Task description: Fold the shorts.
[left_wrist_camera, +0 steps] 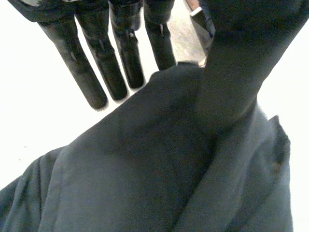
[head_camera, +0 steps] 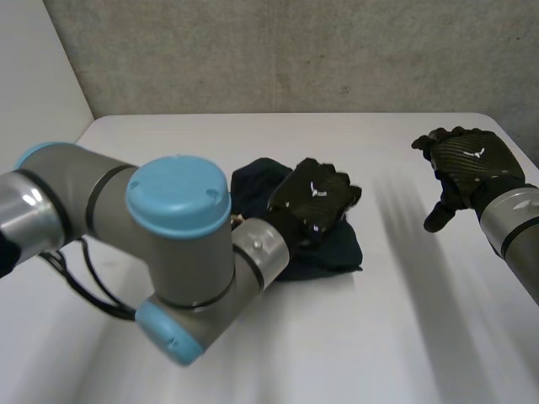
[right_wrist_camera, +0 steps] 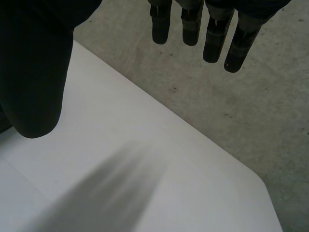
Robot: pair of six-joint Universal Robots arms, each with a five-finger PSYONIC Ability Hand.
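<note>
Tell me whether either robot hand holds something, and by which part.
The left robot hand holds the shorts between its thumb and fingers; the right robot hand is open, away from them.

A white table (head_camera: 404,337) with rounded corners stands against a rough grey concrete wall (head_camera: 295,50); a smooth pale wall (head_camera: 34,67) flanks it.

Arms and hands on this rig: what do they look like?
The left arm has grey tube joints with light-blue caps; the right arm shows a grey forearm with a black band. The left hand and right hand are black, carbon-weave shells, a small white mark on each back.
</note>
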